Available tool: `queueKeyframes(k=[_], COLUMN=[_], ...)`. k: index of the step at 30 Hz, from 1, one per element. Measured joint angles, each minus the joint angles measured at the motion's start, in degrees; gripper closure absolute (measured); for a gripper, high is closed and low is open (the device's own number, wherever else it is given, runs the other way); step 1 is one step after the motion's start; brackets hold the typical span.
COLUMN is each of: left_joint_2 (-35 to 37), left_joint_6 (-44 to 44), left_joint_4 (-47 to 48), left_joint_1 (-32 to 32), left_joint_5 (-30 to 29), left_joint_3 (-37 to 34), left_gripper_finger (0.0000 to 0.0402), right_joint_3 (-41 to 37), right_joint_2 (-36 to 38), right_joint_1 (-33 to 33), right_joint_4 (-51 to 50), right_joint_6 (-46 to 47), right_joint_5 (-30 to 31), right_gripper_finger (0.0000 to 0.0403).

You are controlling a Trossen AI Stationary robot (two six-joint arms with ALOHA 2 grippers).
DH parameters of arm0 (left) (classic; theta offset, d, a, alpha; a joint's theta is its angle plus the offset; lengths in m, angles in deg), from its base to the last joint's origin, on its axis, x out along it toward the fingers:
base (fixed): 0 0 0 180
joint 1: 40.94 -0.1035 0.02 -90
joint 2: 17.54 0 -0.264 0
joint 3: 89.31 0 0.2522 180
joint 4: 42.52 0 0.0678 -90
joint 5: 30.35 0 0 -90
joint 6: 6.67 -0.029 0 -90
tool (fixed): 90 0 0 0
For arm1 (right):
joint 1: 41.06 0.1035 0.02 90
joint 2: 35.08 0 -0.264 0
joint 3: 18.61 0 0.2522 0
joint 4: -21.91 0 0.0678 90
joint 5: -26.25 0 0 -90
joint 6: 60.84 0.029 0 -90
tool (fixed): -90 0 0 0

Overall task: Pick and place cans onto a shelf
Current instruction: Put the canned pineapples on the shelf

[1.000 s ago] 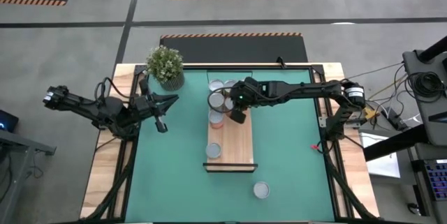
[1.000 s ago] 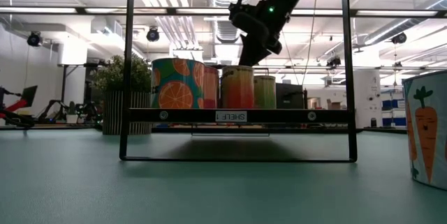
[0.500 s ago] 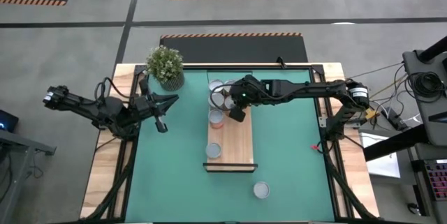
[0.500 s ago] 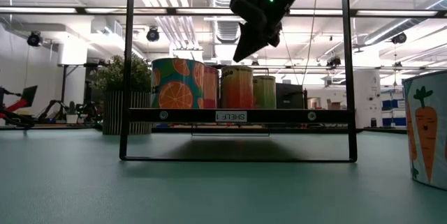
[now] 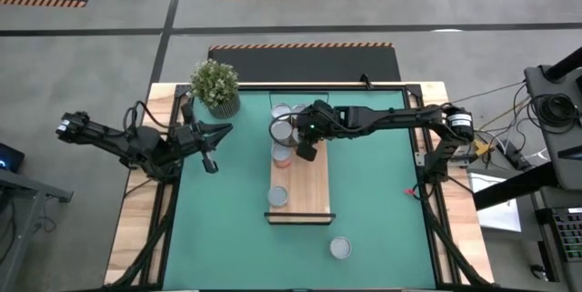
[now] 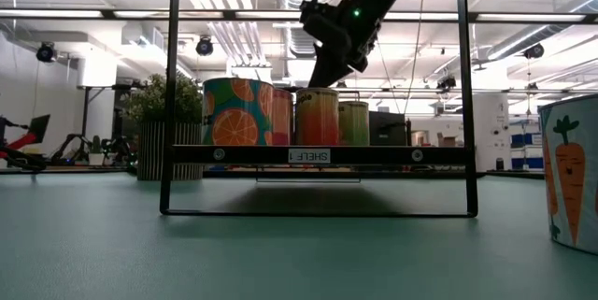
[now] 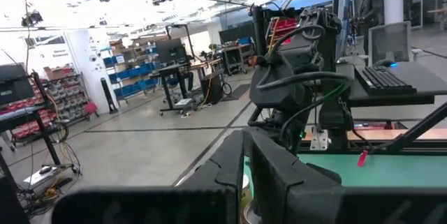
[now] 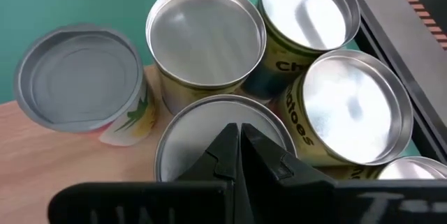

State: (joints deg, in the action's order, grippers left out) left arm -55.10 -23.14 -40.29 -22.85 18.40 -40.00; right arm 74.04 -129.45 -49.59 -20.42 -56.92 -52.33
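The light-wood shelf [image 5: 309, 183] lies on the green mat with its dark strip at the near end. Two cans stand on it: one near the strip [image 5: 278, 196] and one farther back [image 5: 283, 155]. Several more cans [image 5: 284, 121] cluster at its far end. My right gripper [image 8: 238, 142] is shut and empty, pointing down just over the silver top of one clustered can [image 8: 192, 130]; in the low view it [image 6: 314, 82] stands right above that can [image 6: 318, 118]. My left gripper [image 5: 212, 162] waits shut at the mat's left side. My right gripper's shut fingertips [image 8: 227, 147] stand close over the can's silver top [image 8: 183, 137], coming from above and slanting down. I cannot tell whether they touch it. The can stands upright among its neighbours.
A potted plant [image 5: 215, 87] stands at the far left corner. One can with a carrot label [image 5: 340, 247] stands alone on the mat near the front edge; it also shows in the low view [image 6: 572, 169]. Open mat lies right of the shelf.
My right gripper has shifted a little toward the table's left over the can cluster, tipping up briefly and coming down again, and has stayed shut. The cans stand where they were.
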Motion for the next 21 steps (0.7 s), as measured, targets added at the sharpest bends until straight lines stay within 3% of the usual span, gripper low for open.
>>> queueKeyframes(k=[21], left_joint_2=[0.04], left_joint_6=[0.02], left_joint_4=[0.02], left_joint_1=[0.0], left_joint_5=[-0.04], left_joint_3=[0.0], left_gripper_finger=[0.0393], right_joint_3=[0.22], right_joint_2=[-1.73], right_joint_1=[-0.02], right_joint_4=[0.73], right_joint_6=[0.58], right_joint_5=[0.79], right_gripper_finger=[0.0394])
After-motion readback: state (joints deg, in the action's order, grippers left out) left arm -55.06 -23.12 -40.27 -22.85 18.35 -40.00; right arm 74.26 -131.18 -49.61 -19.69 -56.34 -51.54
